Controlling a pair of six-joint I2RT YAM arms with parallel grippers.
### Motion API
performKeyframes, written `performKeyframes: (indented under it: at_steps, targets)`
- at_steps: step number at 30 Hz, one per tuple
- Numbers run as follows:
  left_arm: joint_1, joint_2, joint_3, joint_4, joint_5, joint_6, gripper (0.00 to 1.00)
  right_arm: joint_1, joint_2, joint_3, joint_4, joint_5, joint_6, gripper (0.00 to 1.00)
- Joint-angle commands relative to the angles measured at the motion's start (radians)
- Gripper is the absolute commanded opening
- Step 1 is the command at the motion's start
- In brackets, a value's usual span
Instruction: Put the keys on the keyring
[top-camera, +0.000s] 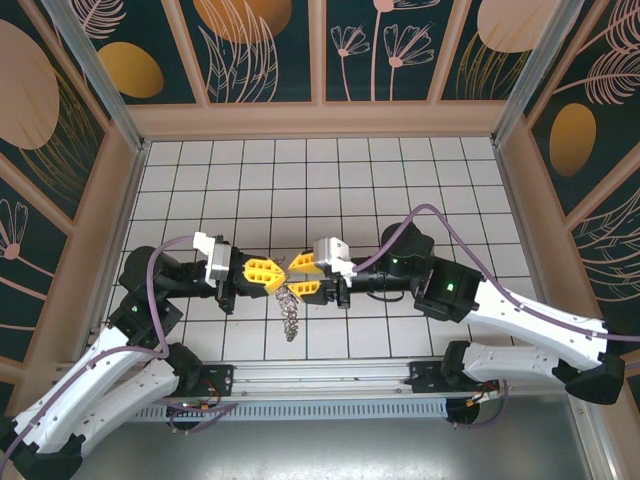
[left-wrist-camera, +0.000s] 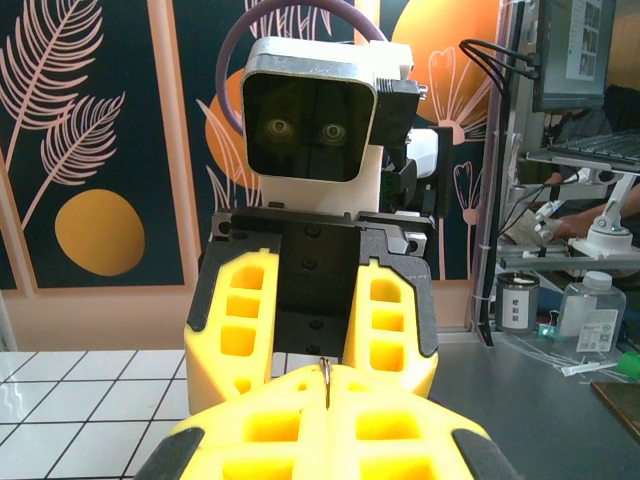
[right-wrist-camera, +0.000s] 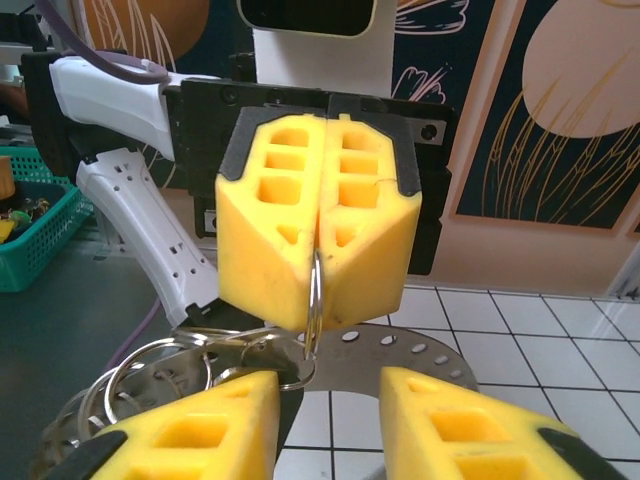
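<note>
We are seeing the left pincer (right-wrist-camera: 318, 270) clamping shut on a thin wire loop (right-wrist-camera: 314, 300). The keyring (right-wrist-camera: 400, 352) is hanging from that loop above the near middle of the worktop (top-camera: 400, 180). The right pincer (right-wrist-camera: 325, 400) is standing open just beside it, gripping nothing. We are not making out the keys.

We are judging the hold as slight, since the loop is sitting at the very fingertips. A nudge from the right pincer could be twisting it loose and dropping the keyring, or the dangling loops could be snagging a finger.

The worktop is showing white tiles with dark grout. Wood-framed walls (top-camera: 260, 40) painted with leaves and flowers are enclosing it left, far and right.
</note>
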Motion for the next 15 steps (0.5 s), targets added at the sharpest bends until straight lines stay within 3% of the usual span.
performKeyframes:
  at_steps: [1,15]
  targets:
    - [0.001,-0.003,0.020,0.028,0.015,-0.008,0.00,0.008,-0.040,-0.030,0.033,-0.015,0.022,0.35]
    - [0.002,0.006,0.025,0.033,0.030,-0.018,0.00,0.006,-0.006,-0.041,0.075,-0.028,0.037,0.38]
